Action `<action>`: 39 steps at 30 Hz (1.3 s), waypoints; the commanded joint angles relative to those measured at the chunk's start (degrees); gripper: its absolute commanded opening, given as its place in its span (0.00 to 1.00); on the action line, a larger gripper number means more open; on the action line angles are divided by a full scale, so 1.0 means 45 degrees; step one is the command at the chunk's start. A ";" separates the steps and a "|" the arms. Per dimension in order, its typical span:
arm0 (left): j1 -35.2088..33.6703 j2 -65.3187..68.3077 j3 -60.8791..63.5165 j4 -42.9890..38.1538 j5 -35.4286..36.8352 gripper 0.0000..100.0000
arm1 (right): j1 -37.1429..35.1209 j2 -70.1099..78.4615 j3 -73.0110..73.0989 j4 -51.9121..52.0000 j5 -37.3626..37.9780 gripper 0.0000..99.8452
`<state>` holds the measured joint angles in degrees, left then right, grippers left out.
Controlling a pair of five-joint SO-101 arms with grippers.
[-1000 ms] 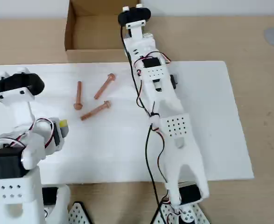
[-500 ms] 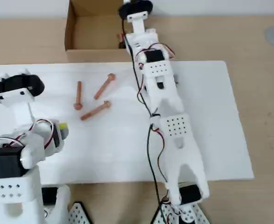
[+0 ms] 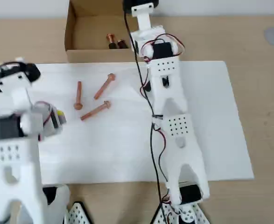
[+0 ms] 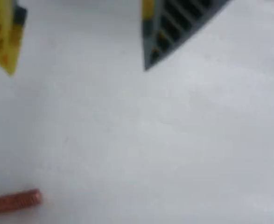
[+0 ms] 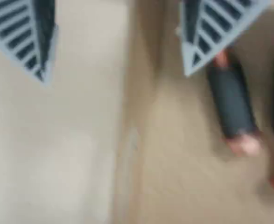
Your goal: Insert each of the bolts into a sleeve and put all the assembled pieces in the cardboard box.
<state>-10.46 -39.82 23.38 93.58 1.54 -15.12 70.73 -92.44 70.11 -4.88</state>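
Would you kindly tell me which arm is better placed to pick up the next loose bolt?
Probably left: the left tool, open, hovers over the white mat near the three loose bolts, whereas the right tool is away over the cardboard box.

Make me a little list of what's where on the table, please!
Cardboard box: open, beyond the white sheet
Inside box: two assembled pieces, lying down
White sheet: three bolts lying loose
Right gripper: above the box, fingers open, empty
Left gripper: above the white sheet, fingers open, empty
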 commanded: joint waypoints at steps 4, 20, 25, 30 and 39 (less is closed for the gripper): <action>-0.0488 0.4210 -0.3165 0.0801 0.0313 0.19 | 0.0869 -0.3233 -0.0694 0.3341 0.0039 0.22; 0.1446 1.1106 -0.8029 0.1309 0.0821 0.19 | 0.2882 -0.7980 -0.0596 0.7189 0.0098 0.22; 0.1074 1.3197 -0.9807 0.1309 0.0410 0.19 | 0.4190 -0.9074 -0.0576 0.7209 0.0137 0.22; 0.0899 1.5326 -1.1526 0.1309 -0.0371 0.19 | 0.5695 -0.9719 -0.0576 0.7209 0.1387 0.22; 0.2188 1.6928 -1.3871 0.1309 -0.1563 0.19 | 0.7766 -1.0403 -0.0576 0.7209 0.2305 0.22</action>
<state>-3.69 37.10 -34.81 98.95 -2.95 16.44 28.18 -92.70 101.67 4.09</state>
